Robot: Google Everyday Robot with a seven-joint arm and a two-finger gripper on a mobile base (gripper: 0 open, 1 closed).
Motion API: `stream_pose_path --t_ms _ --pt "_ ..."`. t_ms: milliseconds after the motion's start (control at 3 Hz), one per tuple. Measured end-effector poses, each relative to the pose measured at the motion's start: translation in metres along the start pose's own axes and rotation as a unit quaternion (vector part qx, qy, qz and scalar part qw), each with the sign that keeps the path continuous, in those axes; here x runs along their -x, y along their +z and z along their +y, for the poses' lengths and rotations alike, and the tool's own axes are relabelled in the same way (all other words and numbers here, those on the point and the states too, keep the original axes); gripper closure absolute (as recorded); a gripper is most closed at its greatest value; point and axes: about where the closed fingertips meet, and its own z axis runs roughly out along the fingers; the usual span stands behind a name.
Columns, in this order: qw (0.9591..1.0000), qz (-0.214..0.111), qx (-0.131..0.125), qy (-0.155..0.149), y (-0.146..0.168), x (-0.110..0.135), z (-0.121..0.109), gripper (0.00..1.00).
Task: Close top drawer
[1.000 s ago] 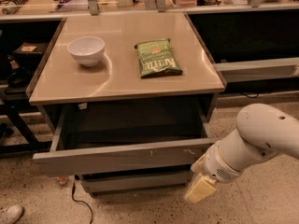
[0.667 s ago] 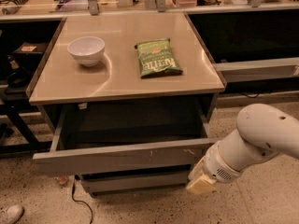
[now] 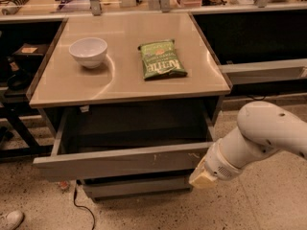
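The top drawer (image 3: 120, 161) is a wide grey drawer pulled out from under the tan tabletop (image 3: 124, 85). Its flat front panel has small white scuffs and its shallow interior looks dark and empty. My gripper (image 3: 201, 178) sits at the end of the white arm (image 3: 259, 138), low at the drawer front's right end, against or just in front of the panel. Its white body and pale tip both show.
A white bowl (image 3: 88, 51) and a green chip bag (image 3: 160, 60) lie on the tabletop. A lower drawer front (image 3: 134, 188) sits beneath the open one. A cable (image 3: 79, 205) and a white shoe (image 3: 9, 219) are on the speckled floor at left.
The gripper has moved slightly up and in toward the drawer front's right end. The drawer stands open about as before.
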Motion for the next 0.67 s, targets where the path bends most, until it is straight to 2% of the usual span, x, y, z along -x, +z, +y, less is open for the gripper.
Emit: stream_pose_path --t_ms 667 --pt "0.9996 0.011 -0.005 -0.024 0.012 0.027 -0.038 1.0"
